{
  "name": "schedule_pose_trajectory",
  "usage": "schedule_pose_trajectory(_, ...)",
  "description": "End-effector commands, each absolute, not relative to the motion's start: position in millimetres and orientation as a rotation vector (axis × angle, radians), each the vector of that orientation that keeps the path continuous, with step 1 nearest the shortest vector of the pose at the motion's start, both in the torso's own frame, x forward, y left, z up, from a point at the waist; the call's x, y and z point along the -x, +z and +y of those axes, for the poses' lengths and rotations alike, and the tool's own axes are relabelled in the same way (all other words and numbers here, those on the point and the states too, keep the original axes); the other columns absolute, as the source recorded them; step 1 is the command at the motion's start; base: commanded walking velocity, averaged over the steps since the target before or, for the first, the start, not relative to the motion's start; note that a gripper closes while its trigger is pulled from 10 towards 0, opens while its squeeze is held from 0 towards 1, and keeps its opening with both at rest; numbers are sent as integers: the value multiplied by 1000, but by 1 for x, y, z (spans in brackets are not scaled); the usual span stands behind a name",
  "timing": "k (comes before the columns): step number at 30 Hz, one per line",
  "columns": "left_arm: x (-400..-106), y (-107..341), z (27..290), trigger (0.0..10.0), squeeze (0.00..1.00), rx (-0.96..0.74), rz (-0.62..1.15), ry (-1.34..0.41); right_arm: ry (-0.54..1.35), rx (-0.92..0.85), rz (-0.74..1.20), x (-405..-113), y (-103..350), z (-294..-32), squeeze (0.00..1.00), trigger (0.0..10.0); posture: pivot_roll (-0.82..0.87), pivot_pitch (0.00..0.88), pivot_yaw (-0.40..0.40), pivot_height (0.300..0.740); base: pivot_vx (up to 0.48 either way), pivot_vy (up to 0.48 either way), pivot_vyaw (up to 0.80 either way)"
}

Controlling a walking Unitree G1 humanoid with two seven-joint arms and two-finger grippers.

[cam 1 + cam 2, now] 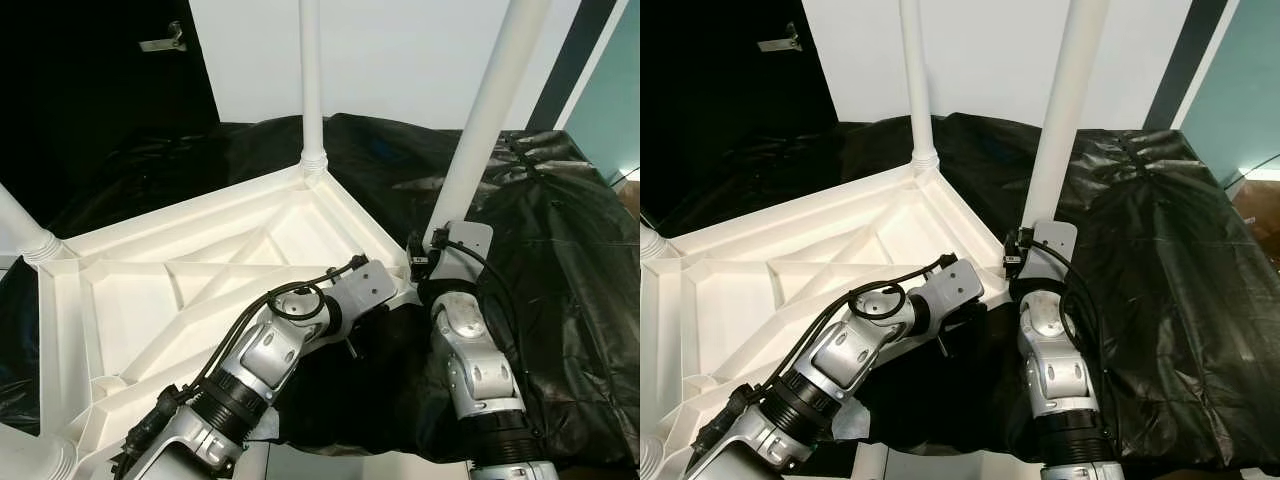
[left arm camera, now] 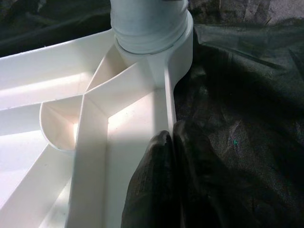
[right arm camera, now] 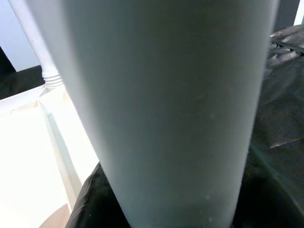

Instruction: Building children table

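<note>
The white plastic table top (image 1: 200,260) lies upside down on black cloth, ribs facing up. White legs stand in its corners: a far one (image 1: 311,80), a near right one (image 1: 490,110) and a left one (image 1: 25,235). My left gripper (image 2: 172,142) is shut on the top's thin rim wall (image 2: 169,99), one black finger (image 2: 152,180) inside it and the other outside, just short of the near right corner socket (image 2: 152,33). My right gripper (image 1: 437,243) is at the base of the near right leg (image 3: 166,95), closed around it.
Black sheeting (image 1: 570,250) covers the surface under and to the right of the table top. A white wall (image 1: 400,50) is behind, with a dark door (image 1: 100,70) at the left. Another leg's base (image 1: 30,460) shows at the near left corner.
</note>
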State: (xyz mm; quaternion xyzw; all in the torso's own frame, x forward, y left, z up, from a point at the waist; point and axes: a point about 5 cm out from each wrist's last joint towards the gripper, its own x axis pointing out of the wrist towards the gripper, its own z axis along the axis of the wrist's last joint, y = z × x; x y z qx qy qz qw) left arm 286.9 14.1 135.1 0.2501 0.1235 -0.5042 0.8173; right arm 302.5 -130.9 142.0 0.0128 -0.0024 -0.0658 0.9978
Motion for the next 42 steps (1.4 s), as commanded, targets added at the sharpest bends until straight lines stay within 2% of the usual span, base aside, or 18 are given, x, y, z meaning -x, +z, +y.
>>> schedule_pose_trajectory(1, -289, 140, 17, 10000, 0, -546, 241, -1041, -163, -72, 104, -295, 121, -134, 0, 10000, -71, 0, 16, 740, 0, 0, 0)
schedule_pose_trajectory(4, -288, 140, 16, 10000, 0, -546, 243, -1044, -213, -71, 81, -293, 127, -138, 0, 10000, -66, 0, 12, 740, 0, 0, 0)
schedule_pose_trajectory(11, -288, 140, 17, 10000, 0, -544, 242, -1039, -191, -98, -5, -294, 141, -136, 0, 10000, -64, 0, 4, 740, 0, 0, 0)
schedule_pose_trajectory(12, -287, 140, 17, 10000, 0, -545, 242, -1039, -178, -100, -25, -293, 143, -137, 953, 10000, -64, 0, 2, 740, 0, 0, 0)
schedule_pose_trajectory(13, -286, 140, 16, 10000, 0, -542, 242, -1041, -164, -103, -37, -292, 144, -137, 1000, 10000, -63, 0, 1, 740, 0, 0, 0)
schedule_pose_trajectory(18, -285, 140, 16, 10000, 0, -536, 241, -1043, -110, -101, -63, -287, 146, -140, 1000, 10000, -61, 0, 0, 740, 0, 0, 0)
schedule_pose_trajectory(22, -288, 139, 19, 10000, 0, -549, 244, -1036, 87, -128, -89, -276, 144, -159, 1000, 10000, -71, 0, 10, 740, 0, 0, 0)
schedule_pose_trajectory(25, -289, 140, 19, 10000, 0, -549, 243, -1035, 127, -123, -87, -275, 143, -171, 1000, 10000, -80, 0, 17, 740, 0, 0, 0)
schedule_pose_trajectory(26, -289, 140, 19, 10000, 0, -549, 242, -1036, 164, -111, -78, -276, 143, -179, 0, 10000, -82, 0, 19, 740, 0, 0, 0)
schedule_pose_trajectory(33, -289, 140, 17, 10000, 0, -547, 242, -1041, 313, 9, -75, -289, 151, -198, 0, 10000, -93, 0, 25, 740, 0, 0, 0)
schedule_pose_trajectory(35, -290, 140, 17, 10000, 0, -548, 240, -1041, 467, 78, -51, -301, 156, -196, 0, 10000, -93, 0, 26, 740, 0, 0, 0)
schedule_pose_trajectory(37, -290, 140, 17, 10000, 0, -548, 240, -1041, 467, 78, -51, -301, 156, -196, 0, 10000, -93, 0, 26, 740, 0, 0, 0)
schedule_pose_trajectory(39, -292, 141, 17, 10000, 0, -550, 236, -1038, 572, 119, -32, -309, 158, -192, 0, 10000, -90, 0, 23, 740, 0, 0, 0)
schedule_pose_trajectory(42, -293, 142, 17, 10000, 0, -551, 233, -1034, 616, 132, -12, -313, 158, -189, 0, 10000, -85, 0, 20, 740, 0, 0, 0)
